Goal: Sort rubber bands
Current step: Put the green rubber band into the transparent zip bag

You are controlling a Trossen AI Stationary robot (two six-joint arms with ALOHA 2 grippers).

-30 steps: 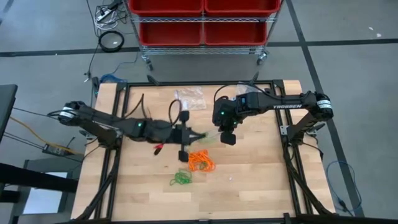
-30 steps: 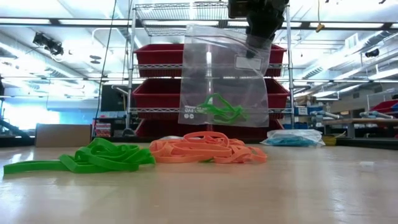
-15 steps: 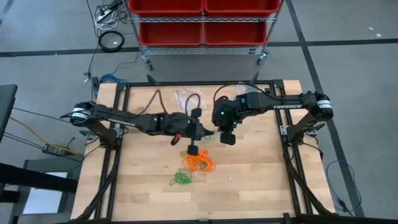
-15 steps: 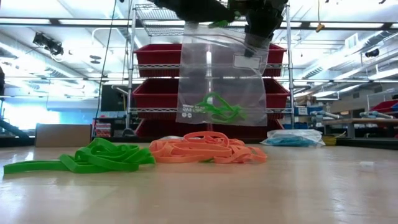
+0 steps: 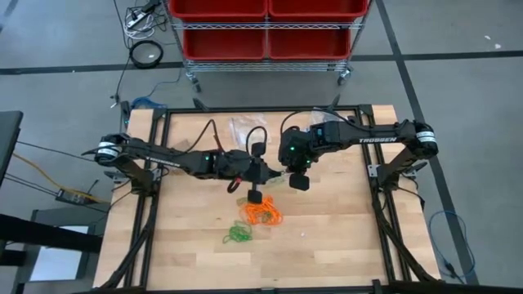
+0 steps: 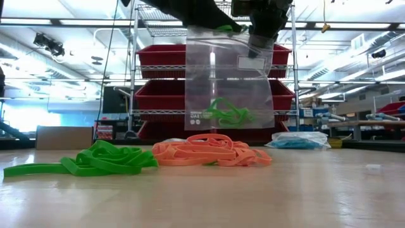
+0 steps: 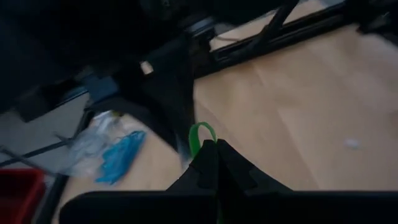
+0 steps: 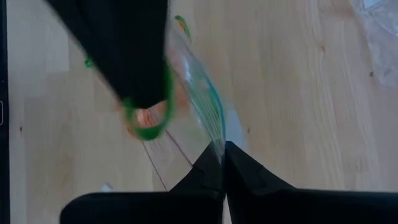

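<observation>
A clear plastic bag [image 6: 231, 79] hangs above the table with green rubber bands [image 6: 228, 114] in its bottom. My right gripper [image 8: 222, 146] is shut on its top edge. My left gripper [image 7: 217, 144] is shut on one green rubber band [image 7: 200, 132] and is raised at the bag's mouth [image 6: 218, 30], left of my right gripper [image 5: 292, 173]. An orange clump [image 5: 263, 212] and a green clump [image 5: 239, 235] of bands lie on the table below and nearer. In the low view they lie side by side, green [image 6: 104, 158] and orange [image 6: 212, 151]. My left gripper pinches a single green band between its fingertips; a small loop [image 7: 200, 130] sticks out past them, lifted clear of the table at the bag's top edge. My right gripper pinches the bag's top edge [image 8: 214, 140] between its two fingers from above. The bag hangs straight down below them, clear of the table.
A second clear bag holding blue bands [image 5: 249, 129] lies on the far part of the table; it shows as [image 6: 297, 140] in the low view. A wire rack with red bins [image 5: 265, 28] stands beyond the far edge. The black table frame [image 5: 163, 114] borders the sides.
My left gripper has moved toward the table's right, carrying its green band to the mouth of the hanging bag, and has slowed there. The bag has swayed slightly and the green bands inside it have shifted. My right gripper has stayed in place.
</observation>
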